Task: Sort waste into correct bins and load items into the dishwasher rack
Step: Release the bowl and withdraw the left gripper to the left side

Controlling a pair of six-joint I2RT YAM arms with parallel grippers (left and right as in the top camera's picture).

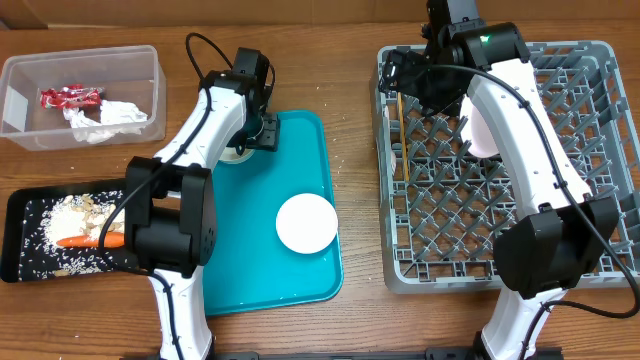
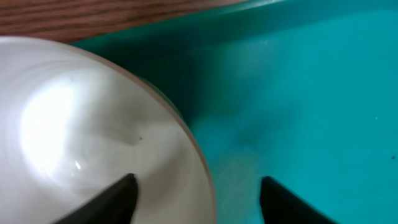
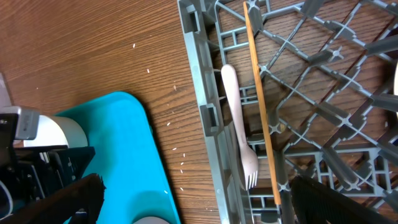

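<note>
Fingers (image 2: 118, 198) of the left gripper (image 2: 196, 193) stand apart astride the rim of a small bowl (image 2: 81, 118) at the teal tray's (image 2: 311, 93) far left corner. One is inside the bowl and one outside over the tray, neither clamped. Another white bowl (image 1: 306, 222) lies on the tray's right half. Right of the tray, the right gripper (image 3: 205, 199) hangs spread wide, holding nothing, over the dishwasher rack's (image 3: 198, 93) tray-side wall, where a white fork (image 3: 239, 130) and a chopstick (image 3: 261, 112) lie.

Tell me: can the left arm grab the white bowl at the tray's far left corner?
Probably yes. The left pincer is open around the rim of the bowl, one finger inside, one outside over the tray; nothing blocks it.
</note>
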